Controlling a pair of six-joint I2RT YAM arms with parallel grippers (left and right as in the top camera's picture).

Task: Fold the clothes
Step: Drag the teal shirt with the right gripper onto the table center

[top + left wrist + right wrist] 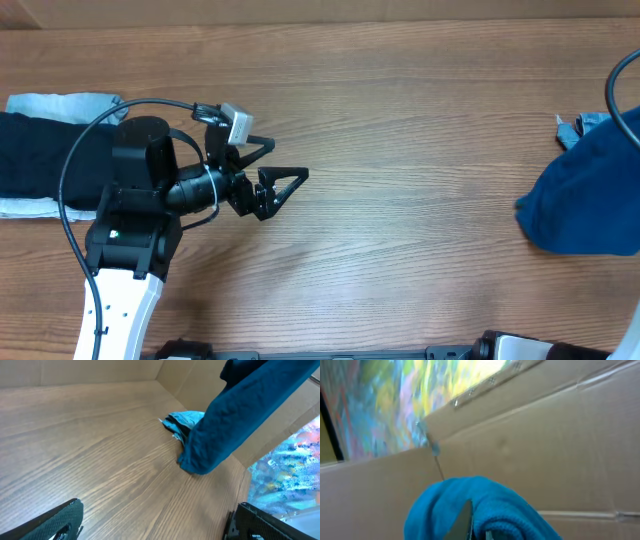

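Observation:
The clothes, a royal-blue knit shirt (585, 200), hang bunched at the table's right edge. In the left wrist view the shirt (225, 425) slants down from the upper right, and its lowest fold rests on the wood. In the right wrist view my right gripper (477, 525) is shut on a fold of the shirt (445, 510), which drapes over the fingertips. That gripper is outside the overhead view. My left gripper (285, 185) stands wide open over bare wood left of centre, far from the shirt. Nothing lies between its fingers (55, 520).
A near-black folded garment (40, 155) lies on a light-blue denim piece (60, 103) at the far left, beside the left arm. Another light-blue frayed piece (575, 128) lies behind the shirt. Cardboard walls (560, 435) border the right side. A black cable (612, 85) loops at the upper right.

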